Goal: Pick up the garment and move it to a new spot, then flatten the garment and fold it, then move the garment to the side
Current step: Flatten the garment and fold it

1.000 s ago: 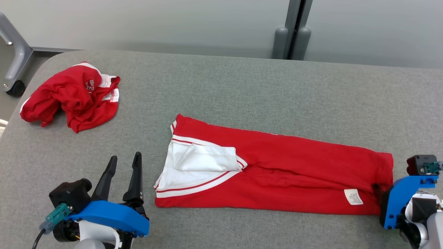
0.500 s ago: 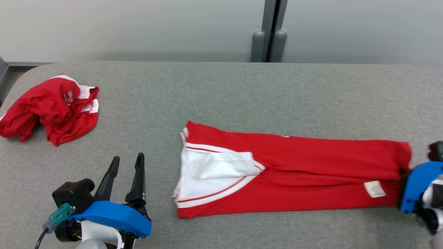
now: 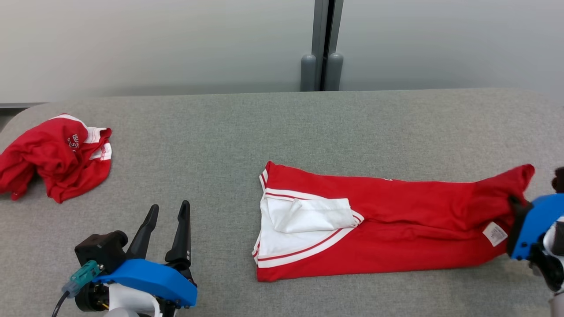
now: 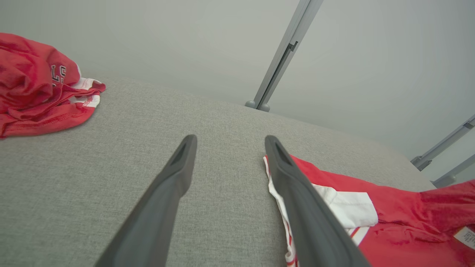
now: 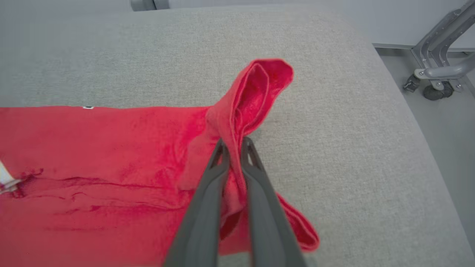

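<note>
- a grey fabric-covered desk [image 3: 220, 132] carries a long red garment [image 3: 396, 229], stretched left to right across the desk's right half, closer to the near edge than the far one.
- the garment's left end lies flat and shows a white panel [image 3: 308, 215] edged with red and white stripes, one white flap folded over on top of it.
- the right gripper [image 5: 233, 142] sits at the garment's right end, near the desk's right edge. its two dark fingers are pressed together on a fold of the red fabric.
- the pinched fold stands up off the desk in a loose peak above the fingertips, and a smaller loop of hem hangs just beyond them. the rest of the garment lies on the surface, with creases running towards the pinch.
- a white label [image 3: 494, 233] sits on the red fabric just beside the held end.
- the left gripper [image 3: 169, 207] is over the near left part of the desk, its fingers spread apart with nothing between them. it is to the left of the garment's white-trimmed end and not touching it.
- a crumpled red cloth [image 3: 53, 154] with white trim and lettering lies near the desk's left edge, well apart from the garment and both grippers.
</note>
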Controlling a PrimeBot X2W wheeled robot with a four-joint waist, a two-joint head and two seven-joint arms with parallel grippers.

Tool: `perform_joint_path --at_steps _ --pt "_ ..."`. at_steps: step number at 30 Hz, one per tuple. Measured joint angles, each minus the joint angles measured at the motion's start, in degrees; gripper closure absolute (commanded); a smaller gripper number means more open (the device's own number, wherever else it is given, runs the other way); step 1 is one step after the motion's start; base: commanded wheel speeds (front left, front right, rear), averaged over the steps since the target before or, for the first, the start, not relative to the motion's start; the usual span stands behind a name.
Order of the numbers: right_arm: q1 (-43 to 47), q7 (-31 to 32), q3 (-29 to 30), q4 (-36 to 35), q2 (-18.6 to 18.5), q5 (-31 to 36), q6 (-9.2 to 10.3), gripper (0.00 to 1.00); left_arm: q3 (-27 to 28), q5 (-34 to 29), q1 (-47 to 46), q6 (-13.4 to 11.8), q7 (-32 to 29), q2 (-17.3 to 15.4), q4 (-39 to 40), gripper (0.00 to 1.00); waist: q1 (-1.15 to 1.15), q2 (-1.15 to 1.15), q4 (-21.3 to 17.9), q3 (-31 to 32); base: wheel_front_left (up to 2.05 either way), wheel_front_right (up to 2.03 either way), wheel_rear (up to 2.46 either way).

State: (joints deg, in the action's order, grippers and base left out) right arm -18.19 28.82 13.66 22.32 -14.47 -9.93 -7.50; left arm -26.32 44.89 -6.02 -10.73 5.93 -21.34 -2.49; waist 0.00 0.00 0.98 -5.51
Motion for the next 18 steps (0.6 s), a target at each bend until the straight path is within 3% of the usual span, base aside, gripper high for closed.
perform_joint_path --at_steps 11,18 --pt "3.5 5.0 -11.7 -16.4 4.6 -9.0 0.01 1.00 -0.4 0.3 0.2 -0.1 -0.6 0.0 -0.3 0.00 0.00 0.00 1.4 0.9 0.00 0.00 0.00" --pt "3.0 4.4 -18.7 -16.7 9.7 -13.4 0.01 1.00 -0.5 0.4 -0.2 0.0 -0.5 0.1 -0.3 0.00 0.00 0.00 2.9 0.2 0.00 0.00 0.00"
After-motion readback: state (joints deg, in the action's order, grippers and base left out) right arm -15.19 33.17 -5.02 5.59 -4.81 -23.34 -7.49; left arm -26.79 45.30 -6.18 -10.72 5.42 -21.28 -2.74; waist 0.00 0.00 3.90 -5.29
